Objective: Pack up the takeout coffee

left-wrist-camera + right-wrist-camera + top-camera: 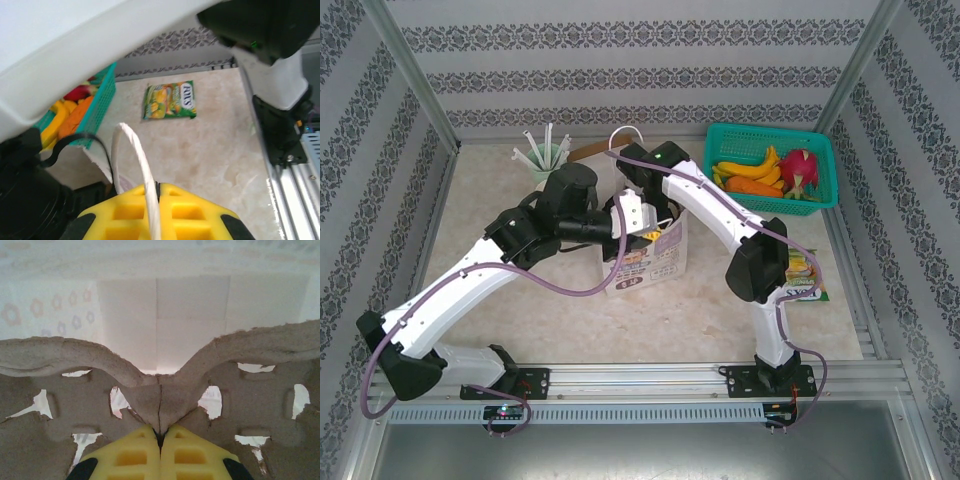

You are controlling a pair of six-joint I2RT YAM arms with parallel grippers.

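behind and to the left of the paper bag (pixel 650 262) stands a mint-green straw holder (pixel 545 157), and at the bag's top front edge the left gripper (pixel 157 192) is pinched shut on the bag's white cord handle (pixel 137 155). down inside the bag the right gripper (pixel 160 437) is closed tight on the middle ridge of a brown pulp cup carrier (pixel 240 390); where the coffee cup sits i cannot tell. behind and to the right of the bag is a teal basket (pixel 770 128) of fruit, and to the bag's right lies a green snack packet (pixel 807 275).
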